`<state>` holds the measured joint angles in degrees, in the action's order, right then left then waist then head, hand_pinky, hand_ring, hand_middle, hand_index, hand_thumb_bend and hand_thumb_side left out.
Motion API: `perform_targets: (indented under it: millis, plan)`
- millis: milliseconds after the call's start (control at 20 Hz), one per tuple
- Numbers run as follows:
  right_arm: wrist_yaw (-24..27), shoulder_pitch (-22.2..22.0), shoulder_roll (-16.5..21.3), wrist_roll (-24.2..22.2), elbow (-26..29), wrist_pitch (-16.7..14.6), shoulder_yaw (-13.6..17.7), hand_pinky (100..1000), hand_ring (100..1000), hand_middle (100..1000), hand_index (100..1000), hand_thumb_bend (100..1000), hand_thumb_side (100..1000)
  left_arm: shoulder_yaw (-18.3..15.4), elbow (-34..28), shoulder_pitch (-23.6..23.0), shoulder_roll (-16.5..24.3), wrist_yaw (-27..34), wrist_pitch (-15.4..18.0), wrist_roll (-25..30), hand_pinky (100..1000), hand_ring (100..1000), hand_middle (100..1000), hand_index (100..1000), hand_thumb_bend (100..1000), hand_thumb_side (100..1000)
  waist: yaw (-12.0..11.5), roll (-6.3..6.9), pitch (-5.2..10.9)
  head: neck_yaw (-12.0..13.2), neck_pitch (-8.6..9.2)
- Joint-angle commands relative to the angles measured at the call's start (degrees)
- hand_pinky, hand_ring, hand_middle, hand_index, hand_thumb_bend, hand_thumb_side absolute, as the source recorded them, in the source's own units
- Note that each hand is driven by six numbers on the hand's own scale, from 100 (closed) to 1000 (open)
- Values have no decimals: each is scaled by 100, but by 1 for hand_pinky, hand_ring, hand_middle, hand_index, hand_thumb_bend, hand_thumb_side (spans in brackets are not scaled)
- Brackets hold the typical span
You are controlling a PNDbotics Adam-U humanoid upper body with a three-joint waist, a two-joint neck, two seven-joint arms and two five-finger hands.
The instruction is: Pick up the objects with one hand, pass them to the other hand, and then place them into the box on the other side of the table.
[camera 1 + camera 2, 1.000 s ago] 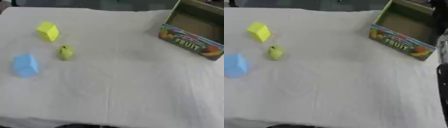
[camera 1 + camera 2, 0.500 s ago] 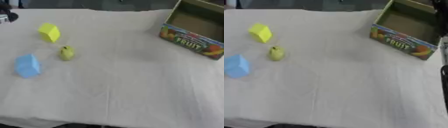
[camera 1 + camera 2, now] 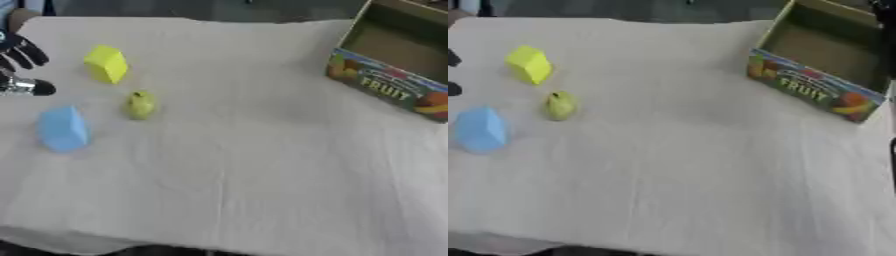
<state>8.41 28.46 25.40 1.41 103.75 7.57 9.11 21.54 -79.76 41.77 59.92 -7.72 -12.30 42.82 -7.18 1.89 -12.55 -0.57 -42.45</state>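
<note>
Left hand (image 3: 19, 55) newly in at left edge, fingers spread, empty

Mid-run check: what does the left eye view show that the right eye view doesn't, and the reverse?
Only the left eye shows the left hand properly, at the left edge beside the yellow block, fingers spread, holding nothing; the right eye catches only dark fingertips there. Only the right eye shows the box's right end and a dark strip at the right edge, which I cannot identify. Both show the yellow block, the pear, the blue block and the box lying on the cloth.
</note>
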Motion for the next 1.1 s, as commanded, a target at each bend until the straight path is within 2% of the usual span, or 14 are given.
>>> perform_targets:
  millis: [50,150,200,300,550,800,1100]
  plan:
    - [-25,68,172,-16,27,-5,27,1000,1000,857,890,100,577,-156,81,16,176,-80,59,117,840,850,803,856,616,392,-17,-1,101,30,67]
    - [-31,72,174,-15,17,5,24,1000,1000,856,890,100,577,-149,174,0,158,-136,114,193,841,851,803,855,628,344,-15,-6,96,42,78]
    - [-33,72,176,-16,15,9,22,1000,1000,855,889,100,576,-141,225,2,140,-170,142,226,841,850,800,854,630,278,-13,-10,93,44,81]
    - [-35,73,179,-19,14,10,22,1000,1000,855,889,100,576,-128,342,29,87,-244,186,260,839,847,796,850,632,224,-9,-17,87,44,88]
    - [-32,85,172,-31,13,12,11,1000,1000,854,889,100,576,-61,645,198,-123,-485,191,178,840,848,794,846,662,223,-4,-26,75,75,80]
    - [-35,86,164,-56,8,19,-3,1000,1000,853,890,100,576,81,1027,415,-385,-920,188,173,833,844,784,834,707,264,3,-18,72,240,43]
    - [-48,70,159,-69,0,35,-2,1000,1000,852,889,100,576,217,1443,577,-642,-1046,347,456,839,850,789,835,713,268,14,-7,59,283,1]
